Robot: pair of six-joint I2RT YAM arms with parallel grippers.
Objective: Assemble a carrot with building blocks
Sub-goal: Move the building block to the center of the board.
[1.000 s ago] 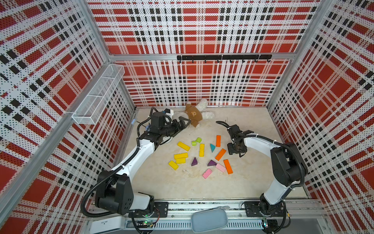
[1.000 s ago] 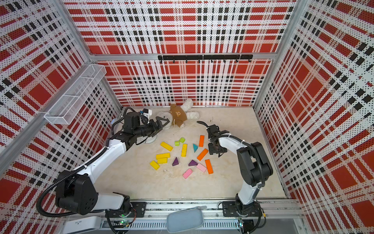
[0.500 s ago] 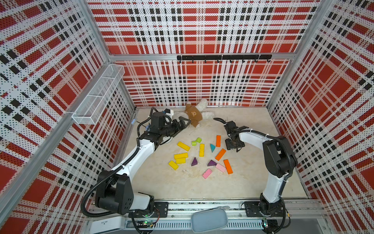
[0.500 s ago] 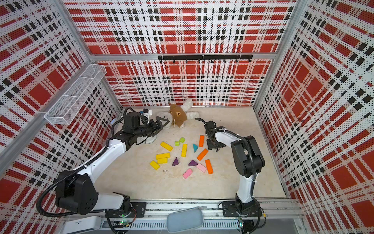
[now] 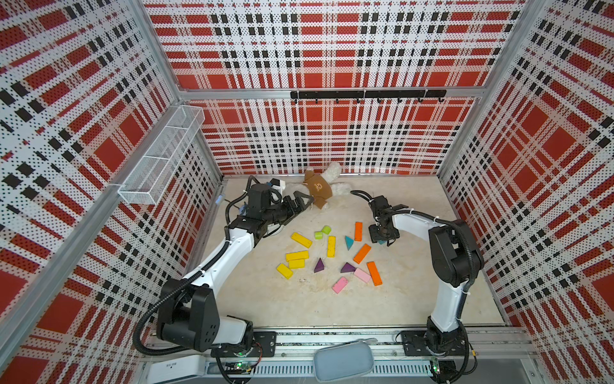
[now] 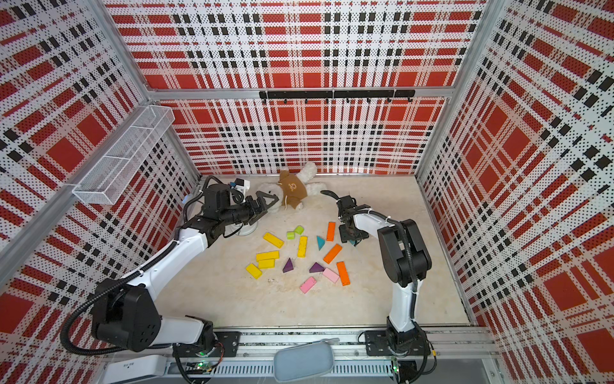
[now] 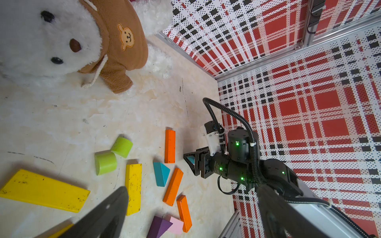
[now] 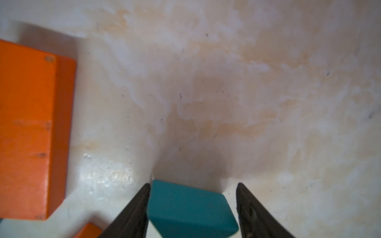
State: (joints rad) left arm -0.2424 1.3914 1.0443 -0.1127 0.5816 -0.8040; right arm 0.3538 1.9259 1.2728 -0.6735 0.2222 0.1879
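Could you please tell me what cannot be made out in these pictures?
- Teal block: right wrist view, cut off by the frame edge; whether the right gripper's jaws clamp it is unclear.
- White object: both top views, mostly hidden under the left arm.

The left arm (image 5: pixel 229 252) stretches toward the far wall, its left gripper (image 5: pixel 301 202) held level with jaws spread wide, while the right arm (image 5: pixel 415 223) folds inward, its right gripper (image 5: pixel 382 236) pointing down, fingers (image 8: pixel 132 210) parted around a teal triangular block (image 8: pixel 189 208), one touching it
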